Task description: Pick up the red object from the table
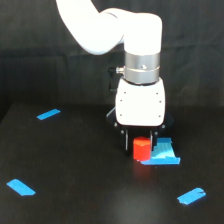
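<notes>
Single exterior view, near, slightly above the table (60, 160)

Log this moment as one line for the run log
phase: grasp approach | gripper: down at small red-orange stubby block, jaws straddling it | closure: cannot tell | block: on matte black table, beside flat blue patch

Setting: robot test bench, laboratory type. Evidence: matte black worktop (75, 165) before a black curtain backdrop (30, 30); white industrial arm (115, 25) with metal wrist collar (142, 67); blue tape strips as position markers near the worktop's far left (48, 114), near left (21, 187) and near right (191, 196). No domestic furnishings in view.
</notes>
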Controlling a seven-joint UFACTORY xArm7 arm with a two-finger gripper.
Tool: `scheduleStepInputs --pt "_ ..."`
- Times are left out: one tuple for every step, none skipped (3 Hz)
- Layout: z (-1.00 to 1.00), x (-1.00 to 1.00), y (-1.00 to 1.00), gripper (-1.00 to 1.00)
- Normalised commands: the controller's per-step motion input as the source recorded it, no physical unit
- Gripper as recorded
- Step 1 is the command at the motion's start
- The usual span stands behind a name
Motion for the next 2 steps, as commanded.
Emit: scheduleStepInputs --pt "-0.18 0.02 -0.09 -0.93" --pt "-0.12 0.03 -0.13 -1.00"
